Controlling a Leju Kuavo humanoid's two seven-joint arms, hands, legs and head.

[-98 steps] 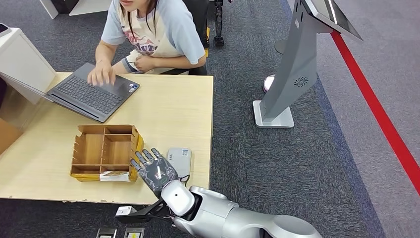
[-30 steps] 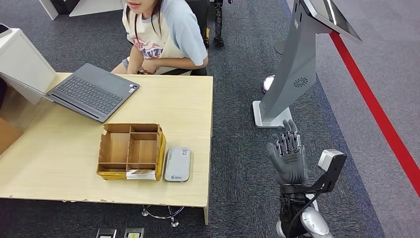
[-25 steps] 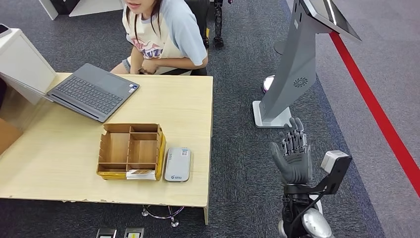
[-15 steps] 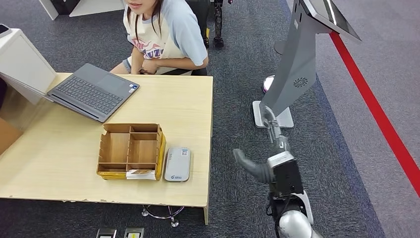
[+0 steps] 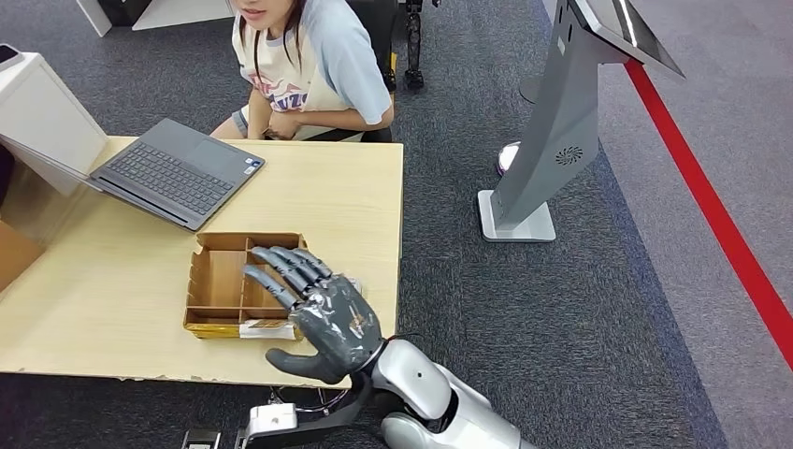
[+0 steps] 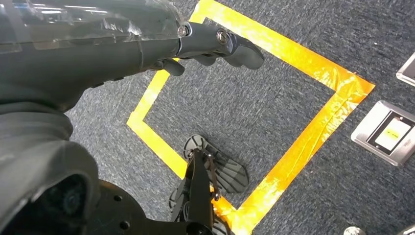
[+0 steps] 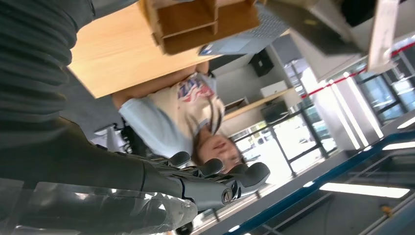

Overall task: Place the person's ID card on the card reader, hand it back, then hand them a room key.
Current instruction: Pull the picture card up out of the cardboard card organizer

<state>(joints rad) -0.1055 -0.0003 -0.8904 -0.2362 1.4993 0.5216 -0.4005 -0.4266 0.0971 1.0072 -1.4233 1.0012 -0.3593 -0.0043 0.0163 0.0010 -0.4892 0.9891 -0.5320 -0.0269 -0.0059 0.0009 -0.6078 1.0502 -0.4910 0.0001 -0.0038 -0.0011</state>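
My right hand hovers over the front of the wooden table, back upward, fingers spread, holding nothing. It covers the spot where the grey card reader lay beside the wooden organiser, so the reader is hidden. A white card lies in the organiser's front slot. The person sits at the table's far side, arms folded in. In the right wrist view the right hand is empty, with the organiser and the person beyond it. My left hand hangs above the floor, fingers loose, empty.
An open grey laptop sits at the table's far left, next to a white box. A grey kiosk stand rises from the carpet to the right, with a red floor line beyond. Yellow tape marks the floor below.
My right hand has swung from above the carpet on the right back over the table's front edge, now covering the card reader. The person and the organiser have stayed put over the last second.
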